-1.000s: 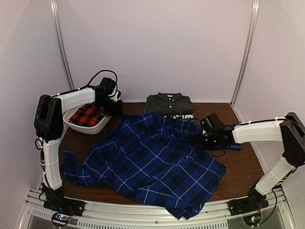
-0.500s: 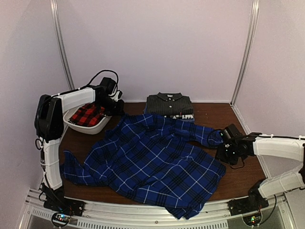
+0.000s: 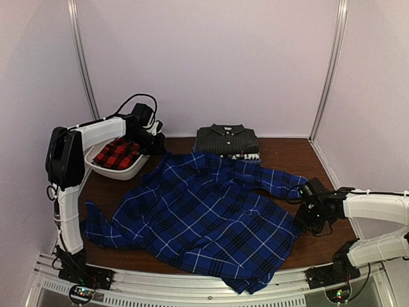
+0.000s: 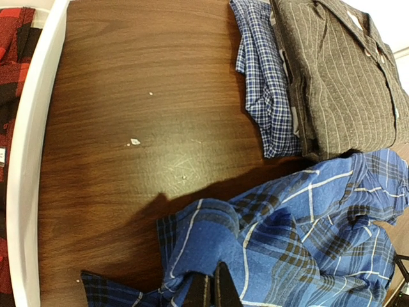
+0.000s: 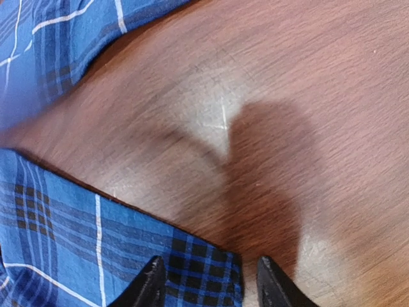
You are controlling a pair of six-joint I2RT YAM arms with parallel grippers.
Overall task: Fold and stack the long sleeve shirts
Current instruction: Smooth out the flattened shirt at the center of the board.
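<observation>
The left gripper point(image 4: 209, 288) is clenched on a bunched fold of the blue-and-black plaid shirt point(image 3: 204, 217), at the shirt's far left corner. Just to this gripper's left stands the white tub point(image 3: 121, 173), with the red-and-black plaid shirt point(image 3: 118, 153) inside it. To its right, across bare table point(image 4: 128, 96), the dark charcoal striped shirt point(image 3: 227, 139) lies folded on top of a small-checked blue shirt point(image 4: 262, 83).

From that pinch the blue plaid shirt spreads out rumpled, with its long axis running diagonally away toward the other arm.

The right gripper point(image 5: 213, 284) sits low over the table with its fingers apart. A corner of the plaid shirt's right edge lies flat between them, and it does not look pinched yet. A second stretch of the same shirt, blurred, lies ahead and to this gripper's left.

The cloth already lies between the right gripper's fingers, so the right arm is the nearer one for this edge. Closing here would probably give a second hold opposite the left one, for pulling the shirt flat.
</observation>
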